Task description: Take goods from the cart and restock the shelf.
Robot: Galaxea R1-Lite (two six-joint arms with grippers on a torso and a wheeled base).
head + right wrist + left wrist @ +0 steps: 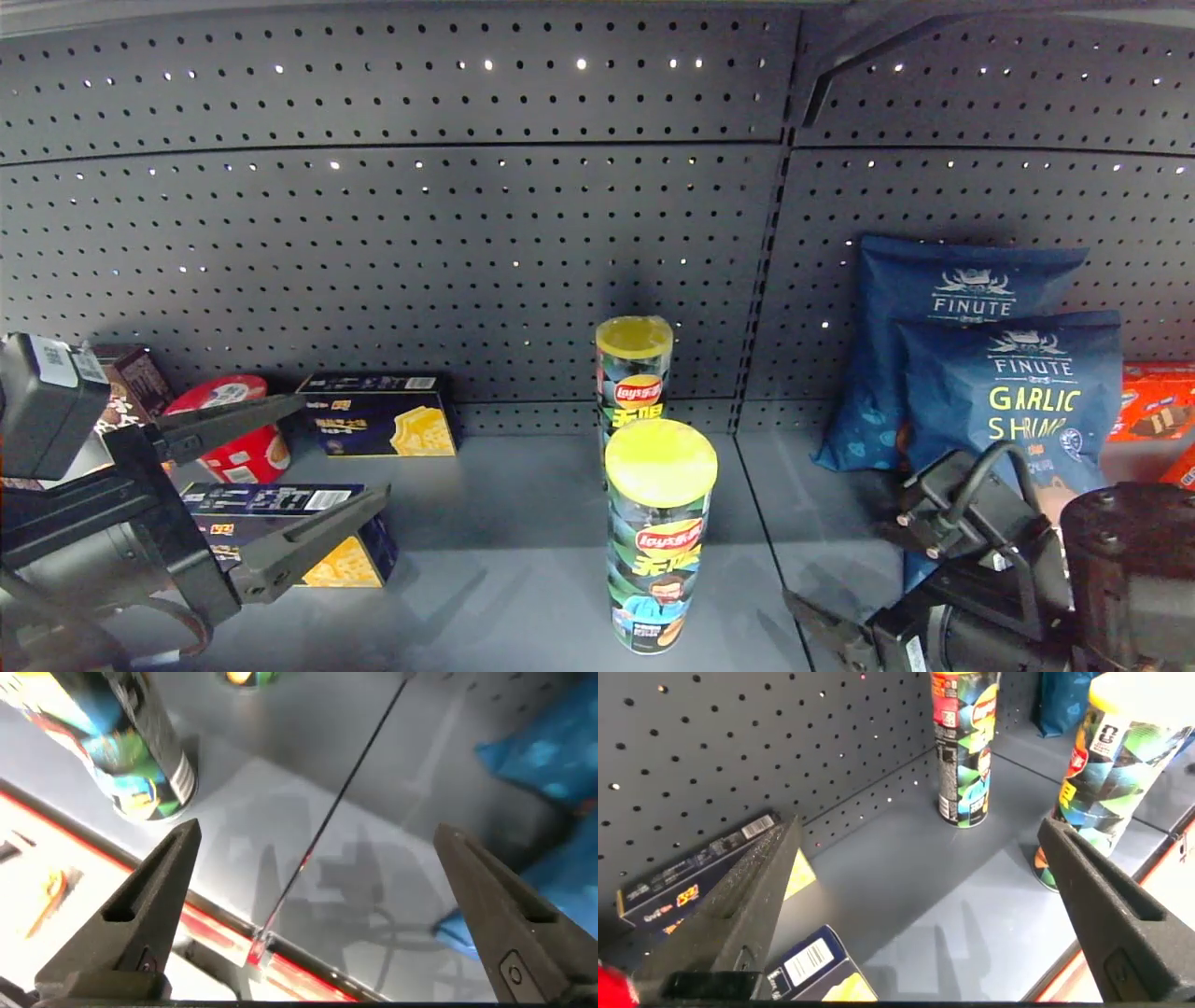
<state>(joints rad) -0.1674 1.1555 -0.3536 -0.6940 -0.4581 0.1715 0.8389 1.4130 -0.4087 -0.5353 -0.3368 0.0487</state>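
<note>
Two tall chip cans with yellow lids stand upright mid-shelf, the front can close to the shelf edge and the rear can right behind it near the pegboard. My left gripper hovers open and empty left of the cans, over a blue box. In the left wrist view the rear can and the front can lie beyond the open left gripper. My right gripper is open and empty, low at the shelf front, right of the front can.
Two blue-and-yellow boxes, a red tub and a brown box fill the shelf's left. Blue snack bags and red boxes stand at the right. Bare shelf floor lies between the boxes and cans.
</note>
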